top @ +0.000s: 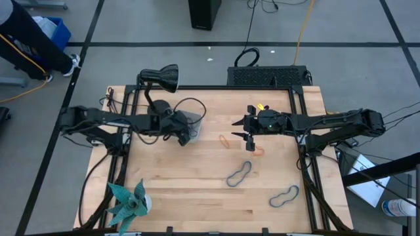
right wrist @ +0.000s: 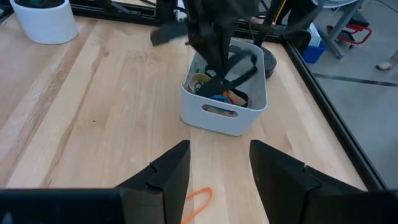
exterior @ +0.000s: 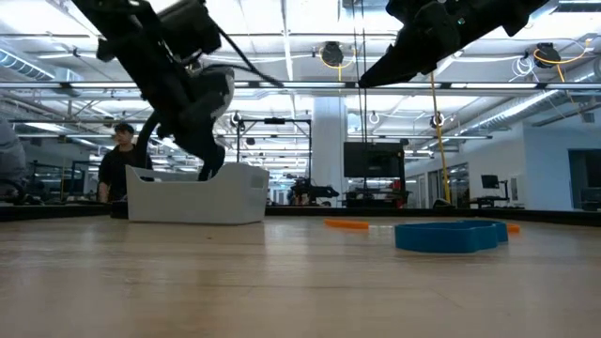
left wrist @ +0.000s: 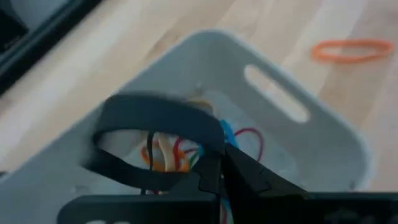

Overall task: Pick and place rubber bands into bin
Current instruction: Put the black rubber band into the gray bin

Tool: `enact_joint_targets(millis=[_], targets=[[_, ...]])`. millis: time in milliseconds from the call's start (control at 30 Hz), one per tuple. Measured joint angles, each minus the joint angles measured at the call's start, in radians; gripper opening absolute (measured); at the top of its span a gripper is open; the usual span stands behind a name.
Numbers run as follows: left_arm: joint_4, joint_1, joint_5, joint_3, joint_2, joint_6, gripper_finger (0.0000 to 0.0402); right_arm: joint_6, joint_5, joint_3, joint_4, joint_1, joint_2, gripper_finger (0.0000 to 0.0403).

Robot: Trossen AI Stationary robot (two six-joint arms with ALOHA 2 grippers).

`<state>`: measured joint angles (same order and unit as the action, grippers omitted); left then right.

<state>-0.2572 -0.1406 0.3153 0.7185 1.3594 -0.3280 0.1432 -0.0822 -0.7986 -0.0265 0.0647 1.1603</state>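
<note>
**Left gripper holds a black band over the bin; right gripper hangs open above the table**

At the table's near-left corner stands a white pot (top: 146, 204) with a teal spiky plant (top: 126, 202). Farther back on the left, a black desk lamp (top: 164, 77) leans over the table edge.

The left gripper (left wrist: 217, 174) is poised over the bin (top: 195, 119), its fingers pinched together on a wide black rubber band (left wrist: 152, 115) that loops out above the bin's interior. The light grey bin (right wrist: 219, 115) sits on the wooden table (top: 190, 190) in the left-centre, and inside it lie several bands already: red, orange, tan and blue ones (left wrist: 180, 152) tangled on the floor of the tray.

Just right of the bin, an orange rubber band (top: 225, 140) lies flat on the wood. The right gripper (top: 248, 137) hangs above the table near the centre, fingers spread apart with nothing between them; a second orange band (top: 257, 150) lies on the table just beside it.

Nearer the front edge, a grey-blue rubber band (top: 239, 174) lies in a wavy loop, and farther right another blue band (top: 285, 196) rests close to the table's right rail.

In the low view, a person (exterior: 117, 161) in dark clothing shows in the room behind the bin.
</note>
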Motion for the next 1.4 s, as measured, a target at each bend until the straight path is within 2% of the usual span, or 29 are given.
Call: enact_joint_targets(millis=[167, 300, 1200, 1300, 1400], targets=[[0.004, -0.014, 0.000, 0.000, 0.072, -0.017, 0.0006, 0.000, 0.000, 0.000, 0.000, 0.000, 0.000, 0.0163], [0.016, -0.017, -0.001, 0.000, 0.093, -0.025, 0.0025, 0.000, 0.000, 0.000, 0.000, 0.000, 0.000, 0.0161], [0.052, -0.017, -0.002, 0.000, 0.095, 0.006, 0.0039, 0.002, 0.000, 0.000, -0.001, 0.000, 0.000, 0.0161], [0.052, -0.017, -0.002, 0.000, 0.095, 0.005, 0.0052, 0.003, 0.000, 0.000, -0.001, 0.000, 0.000, 0.0160], [0.052, -0.017, -0.002, 0.000, 0.095, 0.002, 0.0084, 0.003, 0.000, 0.000, -0.001, 0.000, 0.000, 0.0161]])
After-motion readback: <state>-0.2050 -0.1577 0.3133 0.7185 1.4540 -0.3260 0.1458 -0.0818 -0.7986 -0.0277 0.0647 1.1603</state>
